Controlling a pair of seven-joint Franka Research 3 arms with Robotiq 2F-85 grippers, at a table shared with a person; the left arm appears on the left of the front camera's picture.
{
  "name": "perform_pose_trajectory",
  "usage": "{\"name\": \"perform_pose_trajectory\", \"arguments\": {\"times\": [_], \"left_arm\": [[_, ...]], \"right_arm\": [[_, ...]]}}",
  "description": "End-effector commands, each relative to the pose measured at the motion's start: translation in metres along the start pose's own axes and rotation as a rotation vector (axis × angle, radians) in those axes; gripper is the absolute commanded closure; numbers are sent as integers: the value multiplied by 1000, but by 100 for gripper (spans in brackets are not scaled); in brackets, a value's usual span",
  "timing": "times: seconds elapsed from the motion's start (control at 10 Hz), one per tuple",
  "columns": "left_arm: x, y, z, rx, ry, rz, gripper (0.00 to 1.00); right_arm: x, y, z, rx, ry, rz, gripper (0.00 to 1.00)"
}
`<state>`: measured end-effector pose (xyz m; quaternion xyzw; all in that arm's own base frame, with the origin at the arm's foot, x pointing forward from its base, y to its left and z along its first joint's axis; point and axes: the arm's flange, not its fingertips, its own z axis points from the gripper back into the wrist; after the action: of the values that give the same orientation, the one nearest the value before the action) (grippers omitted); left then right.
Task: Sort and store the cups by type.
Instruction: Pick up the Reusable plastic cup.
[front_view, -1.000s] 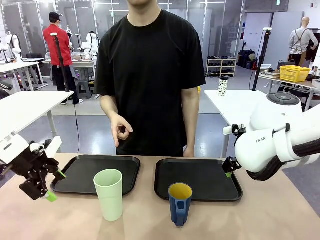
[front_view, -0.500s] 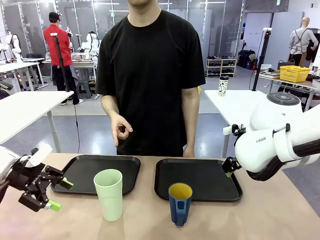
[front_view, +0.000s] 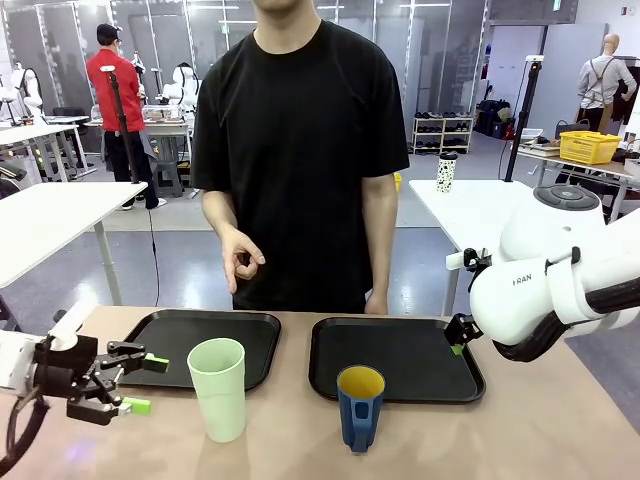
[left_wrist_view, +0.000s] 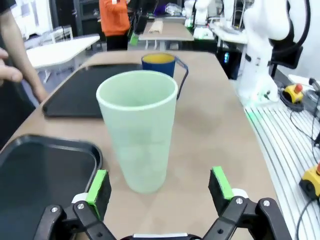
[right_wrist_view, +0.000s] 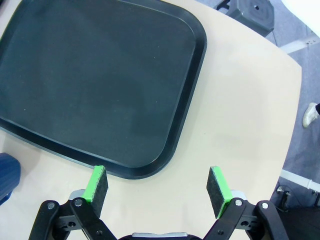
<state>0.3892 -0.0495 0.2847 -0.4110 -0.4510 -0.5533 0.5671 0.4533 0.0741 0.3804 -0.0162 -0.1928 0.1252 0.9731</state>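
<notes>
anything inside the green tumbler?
Nothing rises above the rim of the green tumbler, and its upper inner wall looks bare. The bottom is hidden behind the tumbler's own near wall.

- Two cups before me: one pale green tumbler (front_view: 218, 388), one dark blue mug (front_view: 360, 408).
- Two black trays: left tray (front_view: 190, 345), right tray (front_view: 410, 360).
- Two pincers of mine: left pincer (front_view: 146, 384), right pincer (right_wrist_view: 158, 184).
- One person (front_view: 300, 150) opposite.

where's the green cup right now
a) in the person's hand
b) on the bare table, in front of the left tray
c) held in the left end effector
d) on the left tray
b: the green cup stands upright on the table, on the robot's side of the left tray; the open left end effector is beside it, not touching.
</notes>
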Motion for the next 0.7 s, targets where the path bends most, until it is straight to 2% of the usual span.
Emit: {"name": "perform_pose_trajectory", "arguments": {"times": [0.0, 0.2, 0.3, 0.4, 0.6], "left_arm": [[-14, 8, -10, -10, -63, 7, 0], [-16, 11, -15, -3, -87, 41, 0], [-8, 12, -6, 59, -32, 60, 0], [-16, 3, -15, -17, -61, 38, 0], [-16, 3, -15, -17, -61, 38, 0]], "right_arm": [[1, 0, 0, -1, -1, 4, 0], [1, 0, 0, -1, -1, 4, 0], [1, 0, 0, -1, -1, 4, 0], [1, 0, 0, -1, -1, 4, 0], [1, 0, 0, -1, -1, 4, 0]]}}
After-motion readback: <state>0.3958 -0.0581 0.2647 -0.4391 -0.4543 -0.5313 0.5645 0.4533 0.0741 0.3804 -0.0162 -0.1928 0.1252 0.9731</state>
